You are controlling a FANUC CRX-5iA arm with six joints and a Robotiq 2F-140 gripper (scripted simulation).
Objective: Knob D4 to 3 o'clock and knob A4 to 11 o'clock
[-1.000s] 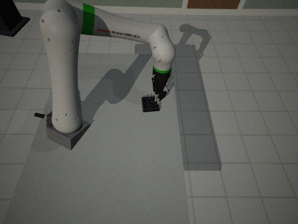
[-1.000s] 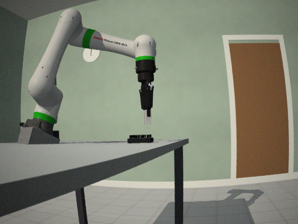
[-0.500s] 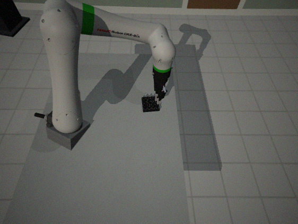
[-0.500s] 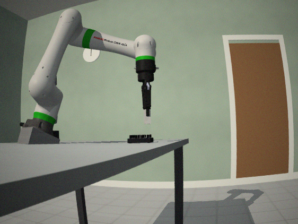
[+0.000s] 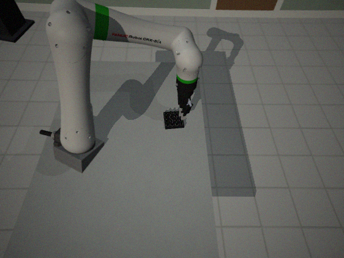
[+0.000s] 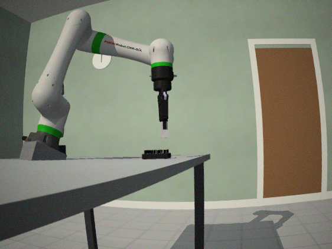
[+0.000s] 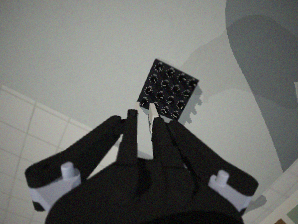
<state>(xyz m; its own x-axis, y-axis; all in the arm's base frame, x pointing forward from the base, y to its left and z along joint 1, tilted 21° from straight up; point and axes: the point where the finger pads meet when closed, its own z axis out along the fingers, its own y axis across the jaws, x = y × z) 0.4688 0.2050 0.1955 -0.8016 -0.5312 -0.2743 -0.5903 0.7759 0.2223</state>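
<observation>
The black knob box (image 5: 173, 120) (image 6: 156, 156) (image 7: 168, 90) stands flat on the table, its rows of black knobs facing up. Its socket side, the printed names and the white lines are too small or dark to read, so I cannot tell which knobs are D4 and A4 or where they point. My gripper (image 5: 182, 117) (image 6: 164, 137) (image 7: 143, 109) points down and hangs clearly above the box in the exterior view. Its pale fingertips are a narrow gap apart with nothing between them. In the wrist view they overlap the box's lower-left corner and partly hide knobs there.
The grey table (image 5: 138, 189) (image 6: 44, 177) carries the box near its right edge in the top view. The arm's grey base block (image 5: 68, 157) (image 6: 28, 150) stands at the left. Shadows of the arm fall across the table beside the box.
</observation>
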